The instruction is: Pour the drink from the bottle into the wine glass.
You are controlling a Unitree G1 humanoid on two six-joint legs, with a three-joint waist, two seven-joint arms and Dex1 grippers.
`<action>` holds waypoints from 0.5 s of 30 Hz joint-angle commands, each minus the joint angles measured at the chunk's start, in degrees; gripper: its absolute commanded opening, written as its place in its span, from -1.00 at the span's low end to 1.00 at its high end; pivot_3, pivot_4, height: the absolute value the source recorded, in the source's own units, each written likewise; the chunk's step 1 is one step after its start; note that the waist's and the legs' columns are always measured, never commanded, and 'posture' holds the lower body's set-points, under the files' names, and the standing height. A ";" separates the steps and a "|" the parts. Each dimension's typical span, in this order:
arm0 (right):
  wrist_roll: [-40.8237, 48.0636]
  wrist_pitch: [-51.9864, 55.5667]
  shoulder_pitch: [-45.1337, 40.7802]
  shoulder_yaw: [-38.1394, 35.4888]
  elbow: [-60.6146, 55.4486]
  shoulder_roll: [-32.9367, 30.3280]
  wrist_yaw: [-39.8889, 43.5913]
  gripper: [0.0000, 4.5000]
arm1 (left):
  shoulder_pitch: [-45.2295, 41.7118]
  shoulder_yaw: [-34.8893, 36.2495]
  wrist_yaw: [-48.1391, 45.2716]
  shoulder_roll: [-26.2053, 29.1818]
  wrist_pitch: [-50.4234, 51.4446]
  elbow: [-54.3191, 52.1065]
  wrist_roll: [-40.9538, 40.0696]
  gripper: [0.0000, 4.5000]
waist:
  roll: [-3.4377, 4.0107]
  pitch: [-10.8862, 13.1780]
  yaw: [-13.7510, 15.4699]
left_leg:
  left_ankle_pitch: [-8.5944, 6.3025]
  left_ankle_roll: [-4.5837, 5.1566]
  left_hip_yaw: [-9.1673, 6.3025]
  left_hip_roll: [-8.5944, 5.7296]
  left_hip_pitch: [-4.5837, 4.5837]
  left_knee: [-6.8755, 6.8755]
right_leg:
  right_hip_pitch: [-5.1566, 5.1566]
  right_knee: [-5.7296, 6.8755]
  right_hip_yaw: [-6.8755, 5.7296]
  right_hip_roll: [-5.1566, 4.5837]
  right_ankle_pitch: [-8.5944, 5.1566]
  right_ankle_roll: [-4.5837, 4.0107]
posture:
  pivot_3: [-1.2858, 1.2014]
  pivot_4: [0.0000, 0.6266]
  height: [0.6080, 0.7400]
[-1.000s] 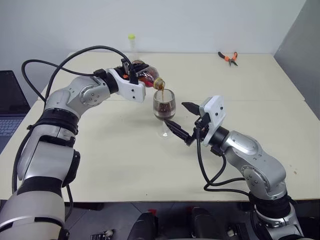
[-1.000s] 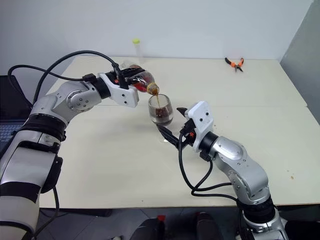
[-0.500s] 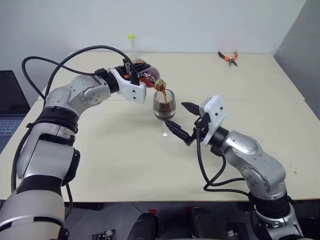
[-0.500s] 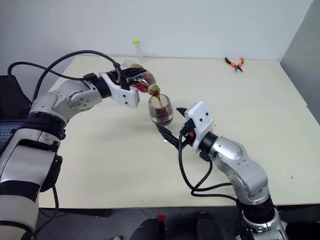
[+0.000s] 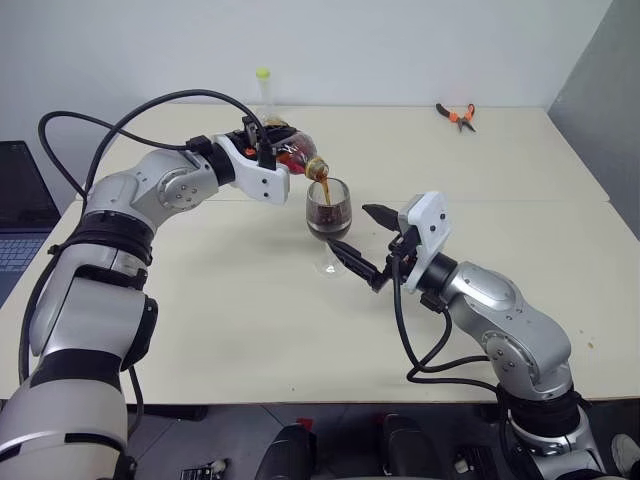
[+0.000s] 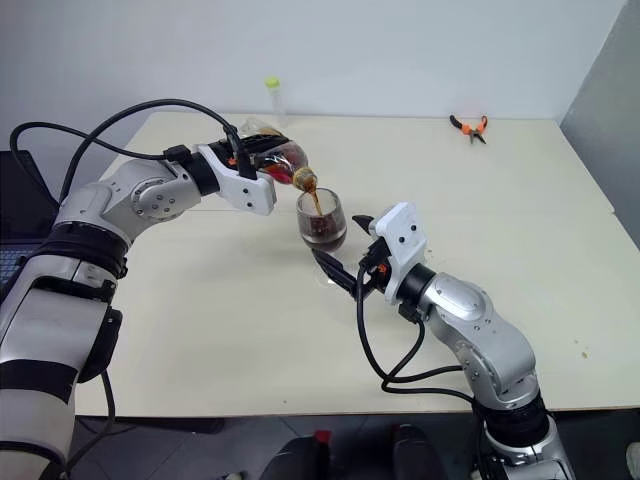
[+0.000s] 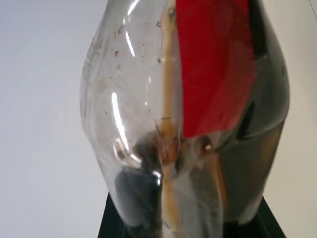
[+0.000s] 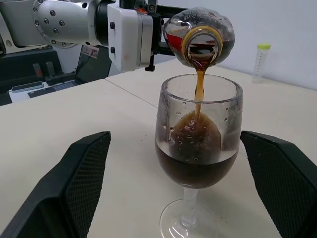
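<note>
Nothing shifted since earlier frames; drink level maybe slightly higher. Left pincer (image 5: 268,152) clamped on tilted bottle (image 5: 295,155), drink (image 8: 199,94) streaming into wine glass (image 5: 328,215). Right pincer (image 5: 362,238) spread beside glass's bowl, apart. Pour under way; next, likely tip bottle upright. Cream table (image 5: 250,320); pliers (image 5: 455,115) far corner.

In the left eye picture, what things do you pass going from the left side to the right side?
Laptop → left gripper holding the bottle → wine glass → right gripper → pliers.
</note>
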 commanded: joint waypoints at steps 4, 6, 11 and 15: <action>0.83 -0.54 0.12 -1.05 -2.25 0.27 0.25 1.00 | -0.90 1.53 0.38 0.09 -0.13 -0.09 -3.05 -0.67 | 0.00 0.00 0.00 | 0.00 0.00 0.00 0.00 0.00 0.00 | 0.00 0.00 0.00 0.00 0.00 0.00 | 0.03 -0.52 1.00; 1.05 -0.38 -0.08 -1.26 -2.27 0.43 0.16 1.00 | -0.07 3.53 -3.14 -1.27 0.47 0.90 -7.94 -0.67 | 0.00 0.00 0.01 | 0.00 0.00 0.00 0.00 0.00 0.00 | 0.00 0.00 0.00 0.00 0.00 0.00 | 0.03 -0.52 1.00; 1.70 0.00 -0.49 -1.84 -2.31 0.67 0.02 1.00 | 1.55 5.23 -7.62 -1.96 0.47 0.93 -13.51 -0.67 | 0.00 0.00 -0.21 | 0.00 0.00 0.00 0.01 0.00 0.01 | -0.01 0.01 0.00 0.00 0.00 0.00 | 0.03 -0.52 1.00; 2.08 0.14 -0.58 -1.96 -2.30 0.49 0.03 1.00 | 2.73 5.74 -9.82 -2.40 0.04 -0.17 -16.18 -0.67 | 0.00 0.00 -0.38 | 0.01 -0.01 -0.01 0.01 0.00 0.01 | -0.01 0.02 0.00 -0.01 0.00 0.00 | 0.03 -0.52 1.00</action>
